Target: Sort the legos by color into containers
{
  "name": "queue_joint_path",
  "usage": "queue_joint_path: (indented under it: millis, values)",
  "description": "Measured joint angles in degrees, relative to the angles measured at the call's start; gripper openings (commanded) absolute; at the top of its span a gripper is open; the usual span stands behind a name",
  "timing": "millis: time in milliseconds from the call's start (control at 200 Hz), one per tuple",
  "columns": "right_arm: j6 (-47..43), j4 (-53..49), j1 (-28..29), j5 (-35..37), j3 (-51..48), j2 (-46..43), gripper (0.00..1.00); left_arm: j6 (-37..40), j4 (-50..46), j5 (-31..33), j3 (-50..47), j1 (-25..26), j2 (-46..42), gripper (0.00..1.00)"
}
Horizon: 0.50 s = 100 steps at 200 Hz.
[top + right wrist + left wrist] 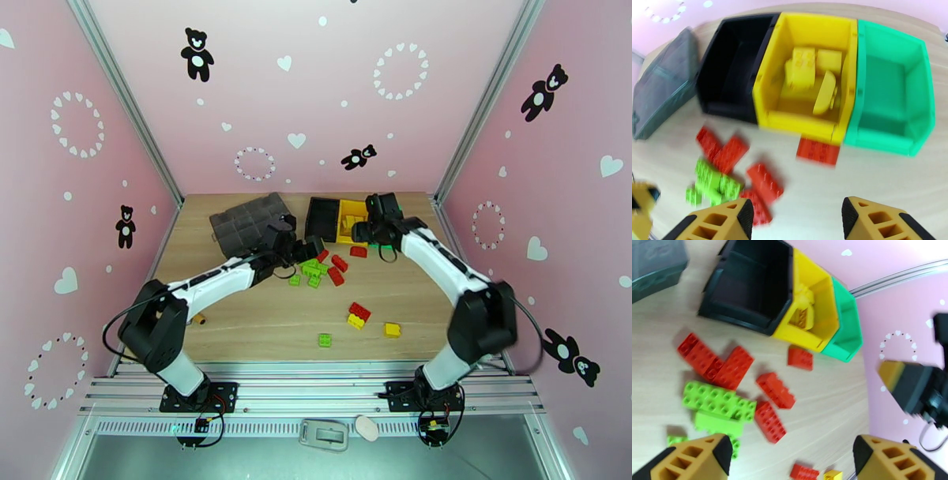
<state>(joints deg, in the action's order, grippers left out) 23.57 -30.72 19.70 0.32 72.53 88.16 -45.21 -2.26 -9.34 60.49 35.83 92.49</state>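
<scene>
Jaws on both arms stand wide, holding nothing; loose bricks [313,270] lie on the table [261,320] near the bins [802,121], and I judge them light, rigid, slick: pinch across flat sides.

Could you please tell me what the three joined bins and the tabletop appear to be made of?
The bins look like moulded plastic, smooth and slightly glossy: even colour, thin walls, a soft sheen on the rims. The tabletop looks like wood or a wood-look laminate, matte, with pale grain lines; which, I cannot tell.
</scene>
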Motion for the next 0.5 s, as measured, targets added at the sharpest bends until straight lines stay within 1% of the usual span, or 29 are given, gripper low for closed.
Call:
queue_joint_path:
  millis: [100,185,345,501]
  values:
    - [-0.17,-0.42,2.49,-0.24,-6.71,-5.75,0.65,0.09,-0.15,1.09,-3.28,-0.02,-1.77,0.86]
    - [-0.17,-1.31,4.87,-0.39,-11.26,-8.87,0.64,0.22,-0.35,1.57,-5.33,0.07,-2.99,0.86]
    - [-0.07,-3.23,10.62,-0.42,-17.35,-11.41,0.60,0.39,-0.31,2.60,-7.41,0.79,-4.90,0.86]
    - [1.66,-5.14,16.13,-0.42,-23.26,-13.16,0.60,0.37,-0.28,2.95,-10.56,1.42,-6.91,0.86]
